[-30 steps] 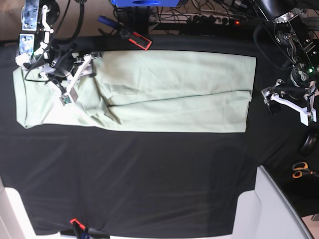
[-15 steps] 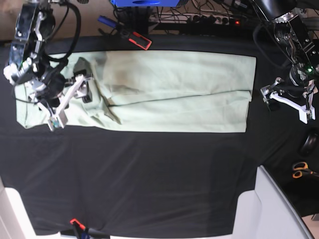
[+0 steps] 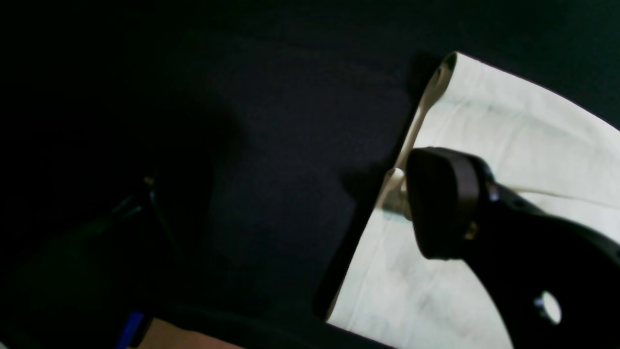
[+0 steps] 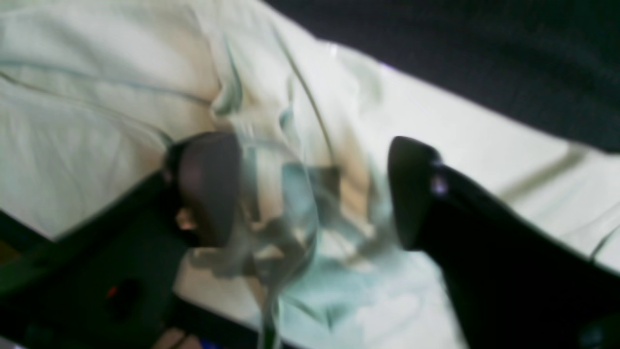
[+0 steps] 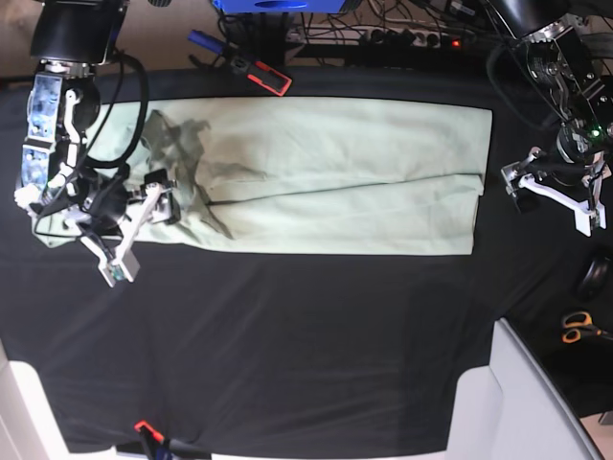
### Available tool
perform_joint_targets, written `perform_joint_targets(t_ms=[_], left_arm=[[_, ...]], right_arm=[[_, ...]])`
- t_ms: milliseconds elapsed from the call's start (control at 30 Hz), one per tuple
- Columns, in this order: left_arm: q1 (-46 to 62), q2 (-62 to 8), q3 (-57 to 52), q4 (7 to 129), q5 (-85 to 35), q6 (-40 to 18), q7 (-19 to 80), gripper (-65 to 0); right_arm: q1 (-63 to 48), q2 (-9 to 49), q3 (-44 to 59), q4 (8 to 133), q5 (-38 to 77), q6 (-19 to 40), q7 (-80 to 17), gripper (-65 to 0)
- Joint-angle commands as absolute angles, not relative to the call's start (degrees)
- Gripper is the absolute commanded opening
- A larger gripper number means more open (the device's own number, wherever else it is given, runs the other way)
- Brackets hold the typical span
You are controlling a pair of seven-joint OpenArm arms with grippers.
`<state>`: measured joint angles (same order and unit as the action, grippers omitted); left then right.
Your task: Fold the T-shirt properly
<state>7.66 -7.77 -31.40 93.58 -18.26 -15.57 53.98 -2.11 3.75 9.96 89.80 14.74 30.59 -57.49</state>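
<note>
In the base view, your right gripper (image 5: 144, 235) has slid down and toward the near edge of the shirt (image 5: 326, 177) since a second ago, and the cloth behind it now bunches into a dark crease near the far left corner. The shirt lies as a long folded band across the far half of the tablecloth (image 5: 287, 355), with scissors (image 5: 577, 328) off to the right and a red-and-black tool (image 5: 268, 77) beyond the far edge. Your left gripper (image 5: 556, 196) hangs just off the shirt's right end, fingers spread wide and empty. In the left wrist view, one finger (image 3: 438, 201) sits over the shirt's edge (image 3: 484, 194). In the right wrist view, the fingers (image 4: 208, 186) stand apart with rumpled cloth (image 4: 290, 203) between them; the blur hides whether they grip it.
</note>
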Motion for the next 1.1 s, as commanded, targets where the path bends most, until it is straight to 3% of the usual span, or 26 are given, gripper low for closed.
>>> perform_joint_targets(t_ms=[0, 167, 500, 1067], left_arm=[[7.1, -8.5, -31.6, 94.5, -18.6, -15.7, 52.8, -2.9], [7.1, -8.5, -31.6, 94.5, -18.6, -15.7, 52.8, -2.9], [7.0, -8.5, -31.6, 94.5, -18.6, -15.7, 52.8, -2.9], [6.8, -8.5, -31.4, 94.4, -18.6, -15.7, 52.8, -2.9]], right_arm=[[-1.3, 4.0, 10.0, 90.7, 15.4, 30.9, -56.2, -30.6], [0.0, 4.2, 10.2, 89.4, 15.2, 30.5, -55.6, -65.0], [3.1, 5.6, 9.8, 73.3, 15.1, 30.4, -47.9, -65.0], [-5.1, 4.6, 9.4, 78.1, 15.4, 30.8, -47.7, -65.0]])
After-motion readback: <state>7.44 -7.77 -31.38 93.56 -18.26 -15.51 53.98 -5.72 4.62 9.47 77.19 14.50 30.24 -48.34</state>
